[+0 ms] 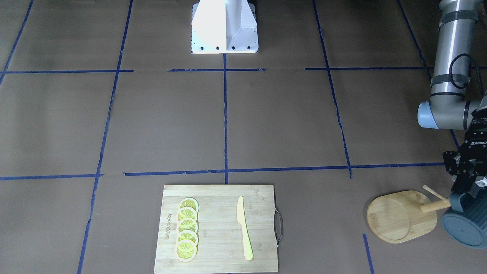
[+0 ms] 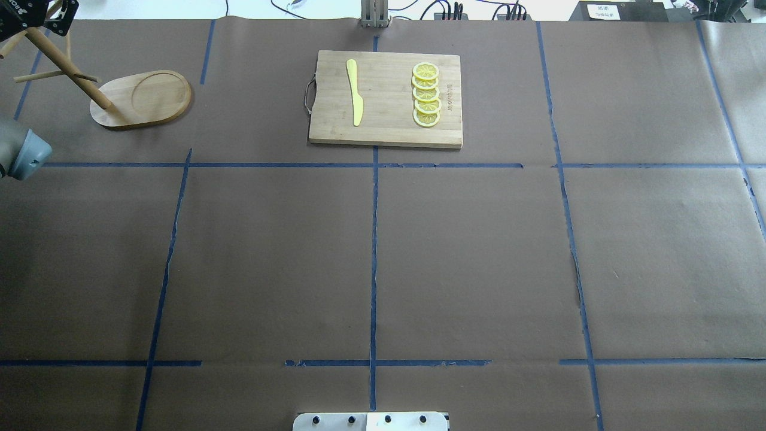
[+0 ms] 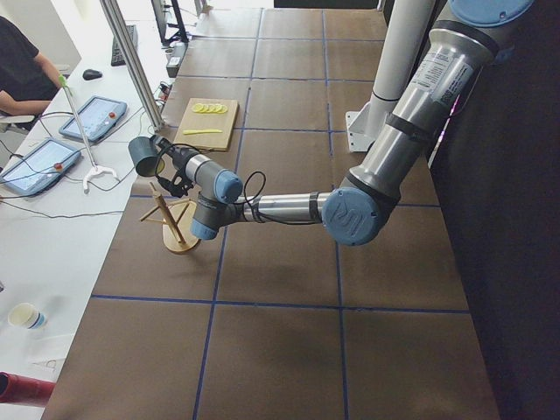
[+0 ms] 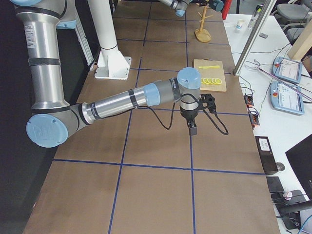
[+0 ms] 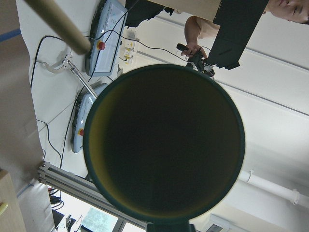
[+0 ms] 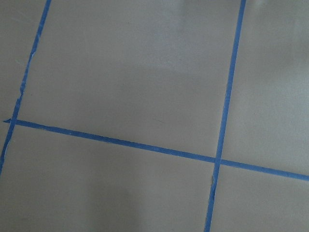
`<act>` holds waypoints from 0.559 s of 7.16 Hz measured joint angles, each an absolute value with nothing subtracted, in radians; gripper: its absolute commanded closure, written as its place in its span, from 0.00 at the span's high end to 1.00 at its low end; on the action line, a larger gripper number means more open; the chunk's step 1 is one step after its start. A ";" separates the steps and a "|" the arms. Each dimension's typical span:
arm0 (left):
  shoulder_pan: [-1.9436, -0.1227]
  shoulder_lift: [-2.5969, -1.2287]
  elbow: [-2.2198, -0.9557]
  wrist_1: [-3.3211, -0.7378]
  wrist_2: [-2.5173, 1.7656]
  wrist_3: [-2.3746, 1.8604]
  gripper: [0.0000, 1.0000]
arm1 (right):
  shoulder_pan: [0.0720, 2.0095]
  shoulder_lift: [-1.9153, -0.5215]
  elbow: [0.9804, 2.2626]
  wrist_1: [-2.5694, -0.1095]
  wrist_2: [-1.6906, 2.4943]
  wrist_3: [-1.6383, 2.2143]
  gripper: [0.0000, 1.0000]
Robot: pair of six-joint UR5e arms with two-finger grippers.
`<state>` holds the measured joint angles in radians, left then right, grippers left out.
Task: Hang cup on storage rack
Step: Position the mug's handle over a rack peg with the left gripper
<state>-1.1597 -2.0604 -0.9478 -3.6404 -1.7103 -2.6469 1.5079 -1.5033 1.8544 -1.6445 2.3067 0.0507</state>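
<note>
The left end effector (image 1: 467,186) is clenched on the dark blue-grey ribbed cup (image 1: 466,224) and holds it off the brown paper-covered counter (image 1: 266,125), at the far left end just beside the light wooden mug-tree storage rack (image 1: 399,217). The cup lies on its side. Its flat bottom faces the front camera and its yellow-green mouth faces back into the left wrist camera, which it nearly fills. That tilt seems chosen to bring the loop handle round towards a thin slanted wooden peg (image 1: 433,192), and the handle shows in the front view. I cannot make out where on the cup the fingers have their hold.

In the wrist view a wooden rod tip sits at the upper left, apart from the cup's rim. So I judge that the cup has been brought up to the rack but is not yet hung. Lining the handle up with a peg looks like the delicate part, since a knock could tip the light rack.

The right end effector (image 4: 193,127) points down over bare counter mid-table, well apart from the rack and probably parked out of the way. It is released.

Near the far edge a rectangular bamboo cutting board (image 1: 217,228) carries a row of lemon slices (image 1: 187,230) and a pale yellow knife (image 1: 243,228), none of which belong to this job.
</note>
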 measured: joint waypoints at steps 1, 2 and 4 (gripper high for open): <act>-1.161 -2.063 -0.927 -3.641 -1.704 -2.649 0.00 | 1.508 -1.503 1.855 -1.644 2.306 0.051 1.00; -1.162 -2.065 -0.916 -3.642 -1.702 -2.650 0.00 | 1.508 -1.502 1.855 -1.644 2.306 0.051 1.00; -1.162 -2.070 -0.909 -3.642 -1.701 -2.654 0.00 | 1.508 -1.502 1.854 -1.644 2.306 0.051 1.00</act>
